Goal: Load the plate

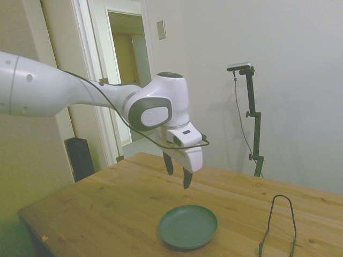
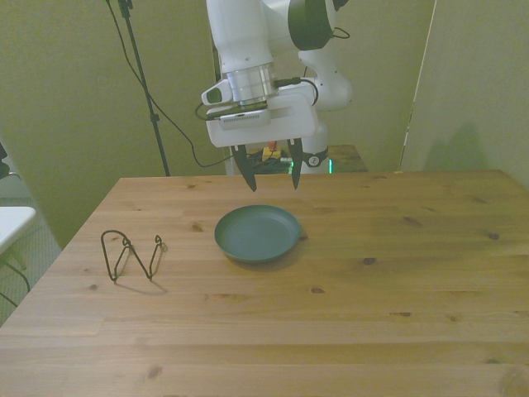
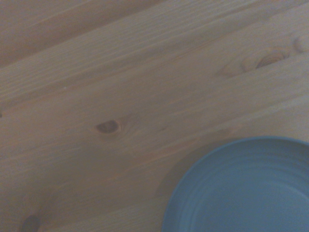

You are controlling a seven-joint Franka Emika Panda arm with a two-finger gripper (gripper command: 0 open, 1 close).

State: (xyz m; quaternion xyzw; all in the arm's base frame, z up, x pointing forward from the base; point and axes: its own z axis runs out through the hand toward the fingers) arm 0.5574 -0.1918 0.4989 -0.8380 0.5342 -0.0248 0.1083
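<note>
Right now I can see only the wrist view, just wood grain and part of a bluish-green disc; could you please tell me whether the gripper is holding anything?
Observer: No. The gripper is open and empty, hanging in the air above the table.
Operator: Thank you. Is the disc the whole plate, and does it carry anything?
Observer: It is the plate, round and dark green, lying flat with nothing on it.
Operator: Where should it go?
Observer: A thin black wire rack stands apart from the plate, toward the front view's left.
Operator: Am I directly over the plate?
Observer: Not quite; in the side view the fingertips hang above the plate's far rim, well clear of it.
</note>
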